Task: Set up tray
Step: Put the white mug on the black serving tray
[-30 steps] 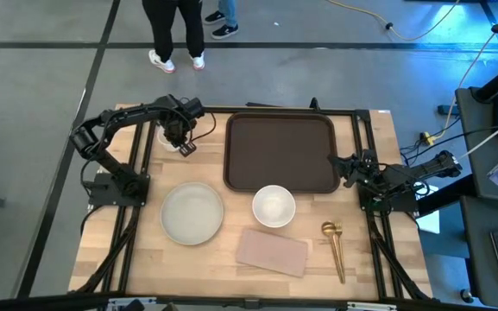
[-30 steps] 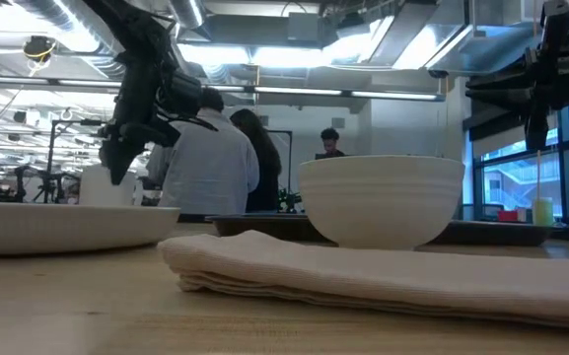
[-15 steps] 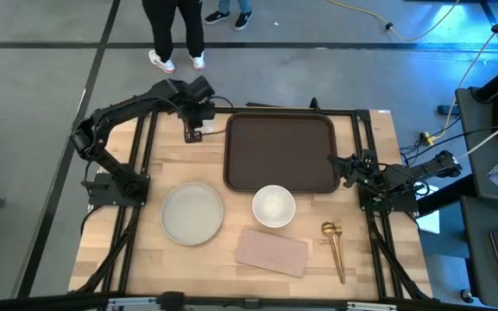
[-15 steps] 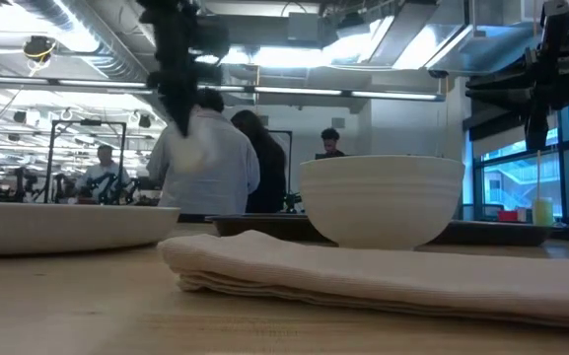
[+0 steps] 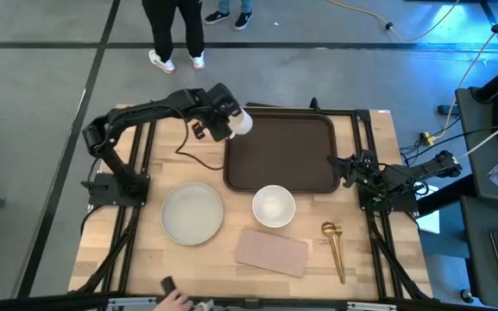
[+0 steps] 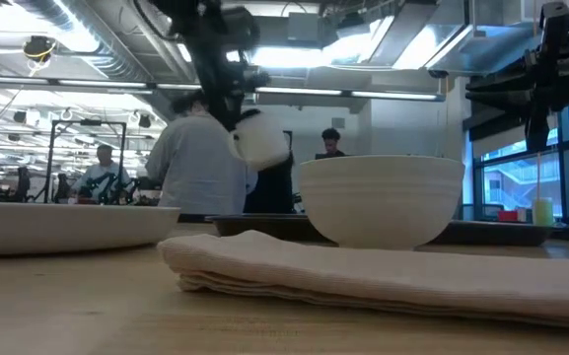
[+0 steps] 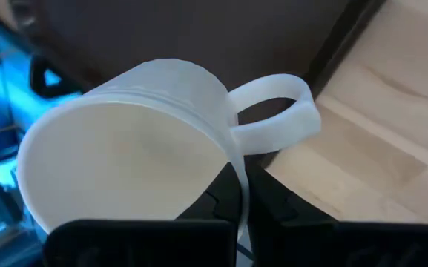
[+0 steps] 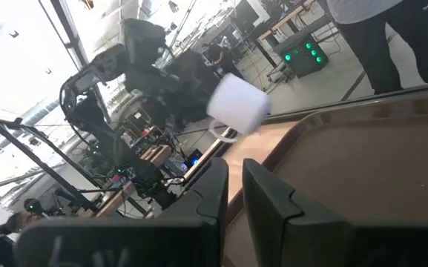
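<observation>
My left gripper [image 5: 229, 121] is shut on a white mug [image 5: 240, 123] and holds it in the air over the far left corner of the dark brown tray [image 5: 280, 154]. The mug also shows in the low view [image 6: 260, 138] and in the right wrist view [image 8: 237, 105]. The tray lies flat on the table. My right gripper [image 5: 345, 166] waits slightly open and empty by the tray's right edge. A white bowl [image 5: 274, 206] stands at the tray's near rim. My left gripper holds the mug by its rim wall [image 7: 237, 167], right beside the handle [image 7: 280, 111]. One finger is inside the mug and one outside. The mug is lifted clear and tilted, with its opening turned toward the wrist.
A white plate [image 5: 192, 212] sits at the near left. A pinkish-tan napkin [image 5: 271, 251] lies near the front edge, a gold spoon [image 5: 335, 246] to its right. A person's hand [image 5: 175, 298] shows at the near edge, and a person [image 5: 176, 30] stands beyond the far edge.
My left gripper has lifted the mug off the table at the far left and carried it toward the table's right, to above the tray's far left corner. The mug has tipped from upright to tilted.
</observation>
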`<state>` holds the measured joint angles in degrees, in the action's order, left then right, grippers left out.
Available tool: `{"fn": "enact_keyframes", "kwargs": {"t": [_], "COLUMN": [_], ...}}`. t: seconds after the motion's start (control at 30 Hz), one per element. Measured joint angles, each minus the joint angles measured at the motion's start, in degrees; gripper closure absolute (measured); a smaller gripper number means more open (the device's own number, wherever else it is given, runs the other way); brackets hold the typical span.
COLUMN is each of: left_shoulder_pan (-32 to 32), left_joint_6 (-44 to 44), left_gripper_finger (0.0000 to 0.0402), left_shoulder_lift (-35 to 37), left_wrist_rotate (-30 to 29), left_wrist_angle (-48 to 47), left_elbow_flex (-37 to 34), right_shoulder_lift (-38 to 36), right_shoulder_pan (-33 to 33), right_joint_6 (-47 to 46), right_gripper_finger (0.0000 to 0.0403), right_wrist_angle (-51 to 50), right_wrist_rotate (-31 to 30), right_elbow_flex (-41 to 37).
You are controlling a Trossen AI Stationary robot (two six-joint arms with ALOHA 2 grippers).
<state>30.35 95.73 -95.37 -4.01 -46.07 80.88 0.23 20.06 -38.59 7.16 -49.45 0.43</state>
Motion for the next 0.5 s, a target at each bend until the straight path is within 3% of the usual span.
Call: {"fn": "enact_keyframes", "kwargs": {"t": [0.17, 0.5], "left_shoulder_pan": [0.52, 3.59], "left_joint_6": [4.19, 7.63], "left_gripper_finger": [0.0399, 0.0399], "left_shoulder_lift": [-7.35, -18.93], "left_wrist_rotate": [-0.99, -0.95], "left_wrist_angle": [-0.41, -4.54], "left_elbow_flex": [2.26, 13.57], "right_shoulder_lift": [0.0, 0.0], "right_shoulder_pan": [0.0, 0.01], "right_joint_6": [0.07, 0.03], "right_gripper_finger": [0.0357, 0.0357], "right_wrist_angle": [-0.02, -2.43], "right_wrist_rotate": [-1.56, -5.11], "right_elbow_flex": [0.0, -0.01]}}
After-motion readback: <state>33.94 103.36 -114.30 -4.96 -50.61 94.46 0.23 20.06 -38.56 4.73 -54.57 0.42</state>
